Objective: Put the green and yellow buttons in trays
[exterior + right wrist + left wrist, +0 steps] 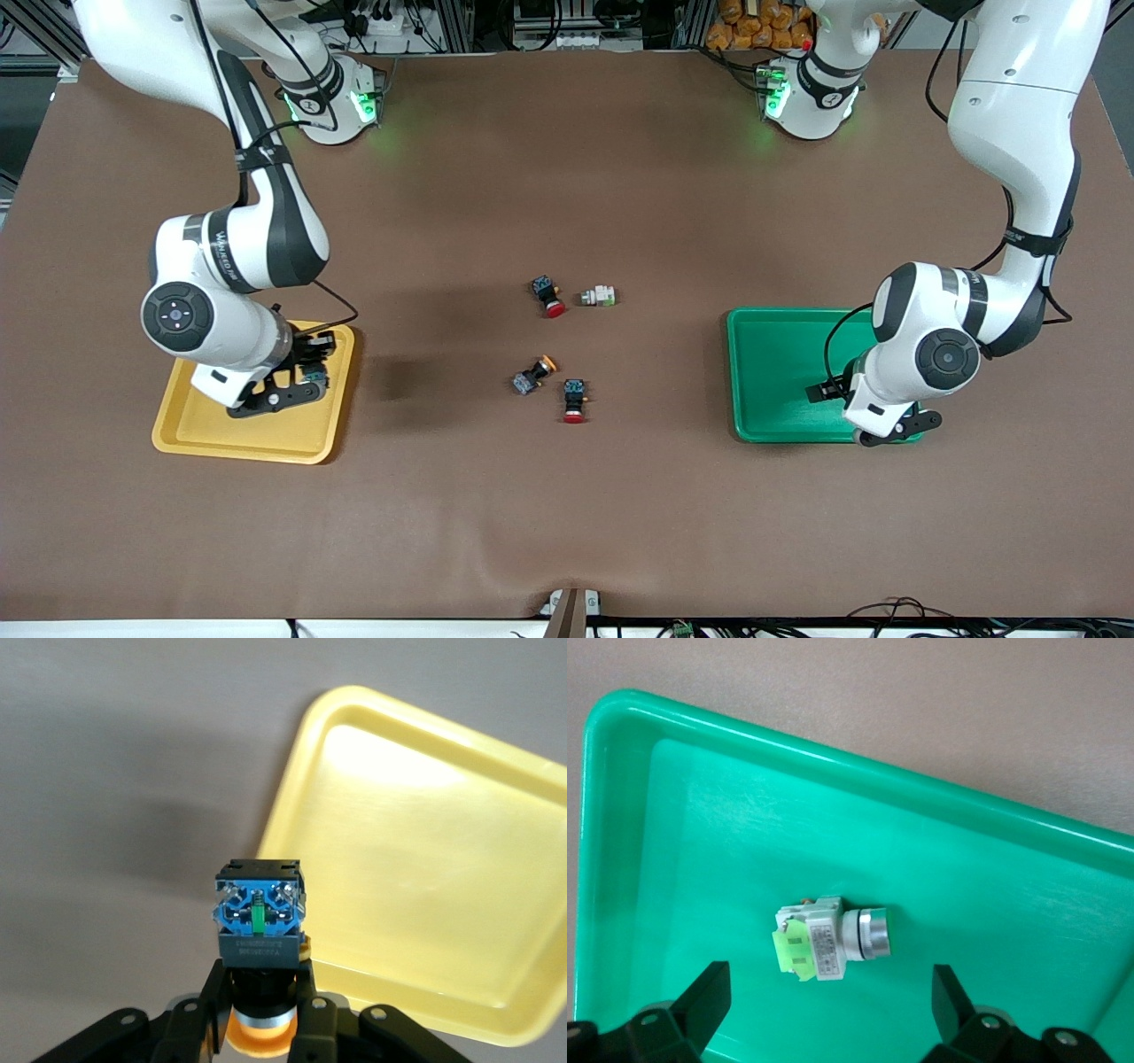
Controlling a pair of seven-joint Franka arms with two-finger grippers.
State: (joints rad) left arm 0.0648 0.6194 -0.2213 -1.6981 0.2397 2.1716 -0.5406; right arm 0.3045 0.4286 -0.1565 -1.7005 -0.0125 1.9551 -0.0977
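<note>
So far, about half the job looks done. From the front, the green tray (775,372) sits at the left arm's end of the table and the yellow tray (257,439) at the right arm's end. The left gripper (886,432) hangs low over the green tray, and the right gripper (288,390) is over the yellow tray. Four switches lie on the table between the trays: a green button (600,296), a yellow button (532,375) nearer the camera, and two red ones (548,296) (575,400) that should stay put. In the left wrist view, the fingers (700,1005) are spread wide, and a green button (831,938) lies on its side in the green tray just under them, let go. In the right wrist view, the fingers (310,997) are pinched on a yellow button (260,921), held above the tray's edge, and the yellow tray shows nothing in it. I think this one gets dropped next, and then the two on the table are left.
</note>
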